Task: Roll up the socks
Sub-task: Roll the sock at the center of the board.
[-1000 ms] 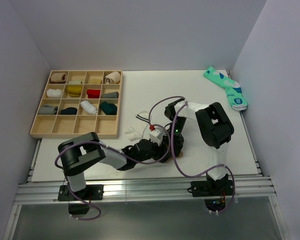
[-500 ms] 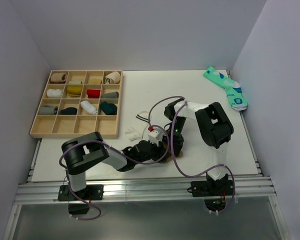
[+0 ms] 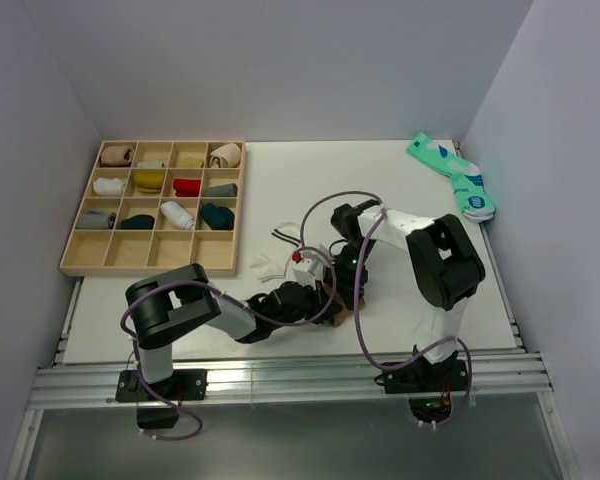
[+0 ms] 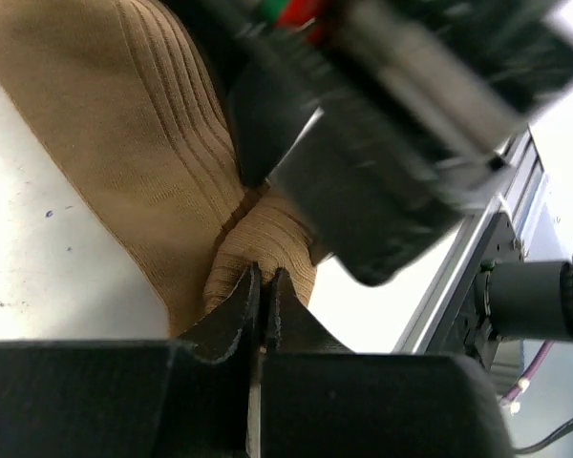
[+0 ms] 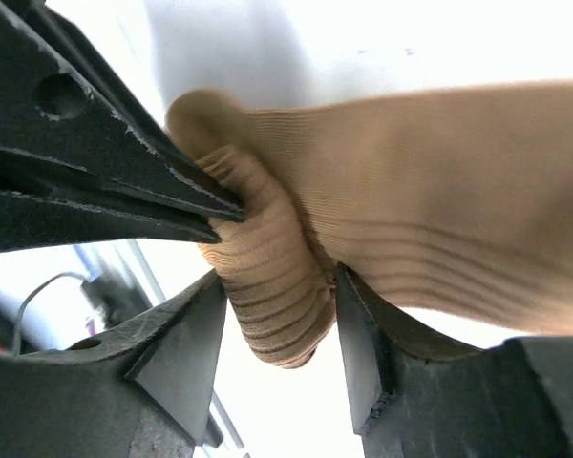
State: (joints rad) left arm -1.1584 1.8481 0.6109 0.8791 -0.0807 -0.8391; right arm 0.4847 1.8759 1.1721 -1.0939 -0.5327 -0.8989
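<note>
Wooden tray point(image 3: 150, 270): I see rolled socks point(image 3: 185, 187) in its upper three rows. Left gripper point(image 4: 265, 277) pinches tan sock point(image 4: 143, 143); right gripper point(image 5: 279, 286) straddles it, jaws wide.

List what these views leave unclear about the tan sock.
Top view: left arm and right arm hide most of the tan sock.
Left wrist view: the blurred right arm covers its far part.
Right wrist view: unclear whether right gripper presses the roll or merely flanks it.
</note>
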